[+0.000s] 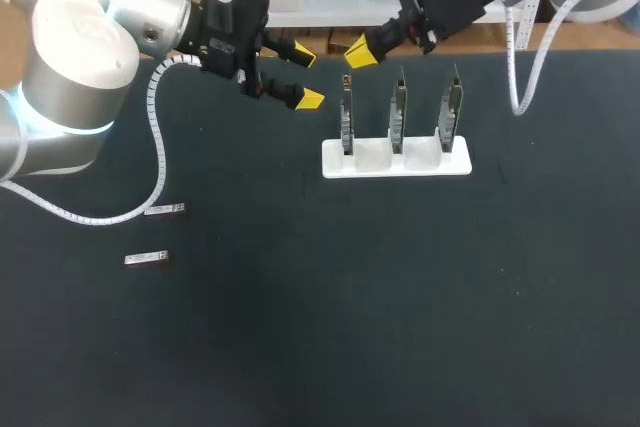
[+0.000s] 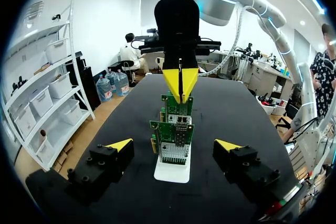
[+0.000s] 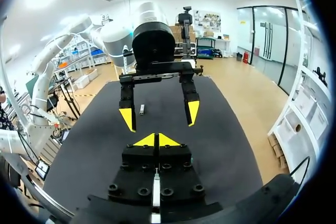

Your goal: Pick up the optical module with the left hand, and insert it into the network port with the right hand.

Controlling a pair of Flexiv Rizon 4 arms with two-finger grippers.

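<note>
Module (image 1: 165, 209) lies ungrasped; left claw (image 1: 306, 75) spread empty, right claw (image 1: 360, 51) clenched on nothing. Pickup pending: left must descend onto it.

The first optical module (image 1: 165, 209) and the second optical module (image 1: 146, 259) (both small silver bars) lie flat, well apart from the left gripper (image 1: 306, 75), on its arm's side. Three green network cards (image 1: 398, 112) stand upright in a white holder (image 1: 395, 162), directly ahead of the left gripper, near the right gripper (image 1: 360, 52).
</note>
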